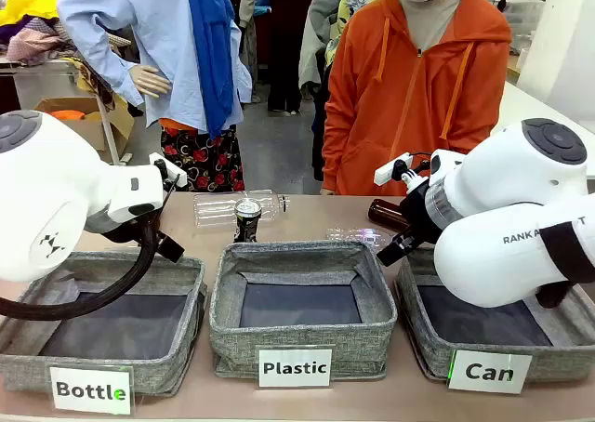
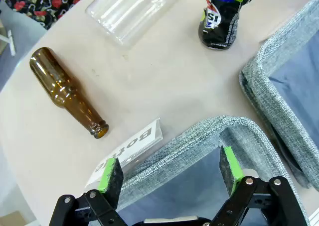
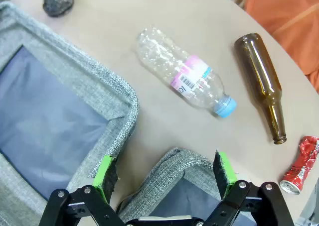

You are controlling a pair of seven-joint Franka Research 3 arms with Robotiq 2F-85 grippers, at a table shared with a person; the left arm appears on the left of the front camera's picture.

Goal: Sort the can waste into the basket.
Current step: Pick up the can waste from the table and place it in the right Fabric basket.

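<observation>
**A:** On the table (image 1: 321, 219) behind the middle bin (image 1: 297, 251), we saw the black-and-silver can (image 1: 248, 219) standing upright, yellow-green end up. The crushed red can (image 3: 299, 165) lay on its side near the mouth of a brown bottle (image 3: 264, 84), not touching it.

**B:** How did we think they would handle?

**A:** We judged both light, thin-walled and slick. The red can was already flattened, so we expected it to resist a pinch best across its narrow middle. The black one looked dented at the waist, though the left wrist view cropped its top and we could not be sure. We favoured a gentle grip around its body, below the rim.

**B:** And the grippers?

**A:** Both were spread wide, with nothing between the pads. The right gripper (image 3: 164, 173) hovered over a corner of the "Can" basket (image 1: 420, 334), which put the red can closest to it. The left gripper (image 2: 169, 173) hung over a corner of the "Bottle" bin (image 2: 199, 136). A clear plastic bottle (image 3: 184, 74) lay between the two cans.
</observation>
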